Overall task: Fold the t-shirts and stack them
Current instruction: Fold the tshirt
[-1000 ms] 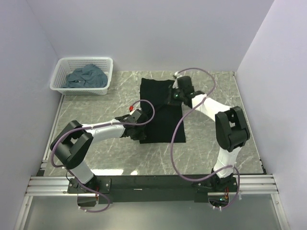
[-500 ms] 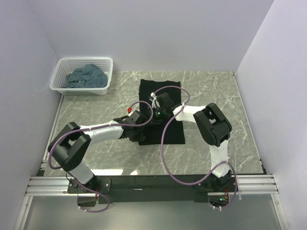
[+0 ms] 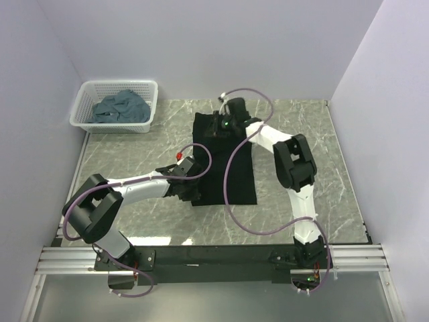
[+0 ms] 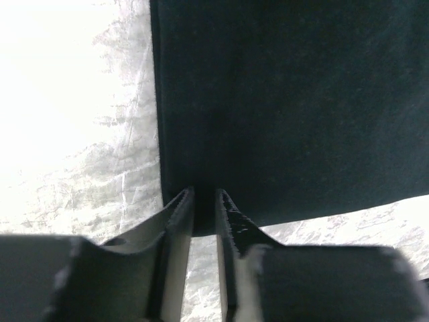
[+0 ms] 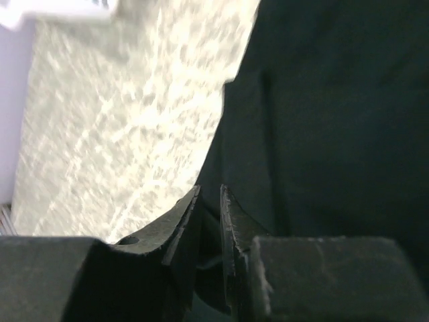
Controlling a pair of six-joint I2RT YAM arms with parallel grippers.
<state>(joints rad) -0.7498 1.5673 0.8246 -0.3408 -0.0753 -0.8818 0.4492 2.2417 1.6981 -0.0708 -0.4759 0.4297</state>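
Black shirt (image 3: 231, 176) lay flat on the table (image 3: 323, 143), mid-table, folded to a long narrow rectangle running from far to near. Its edges looked straight from above. No print visible on the upper face.

Left gripper (image 3: 190, 188) sat at the near left corner of the shirt. Wrist view: fingers (image 4: 175, 218) a little apart and opening, with the shirt's near hem at their tips just beside the corner; letting go of the cloth. Marble showed to the left and below the hem.

Right gripper (image 3: 224, 127) was at the far end of the shirt, toward its left side. Wrist view: fingers (image 5: 184, 215) nearly together over a raised fold of black cloth at the shirt's edge, dark cloth behind the gap; moving above the shirt, holding nothing.

Basket (image 3: 119, 83) stood at the far left corner of the table, well apart from the black shirt. Blue-grey shirts (image 3: 122, 107) lay crumpled inside it.
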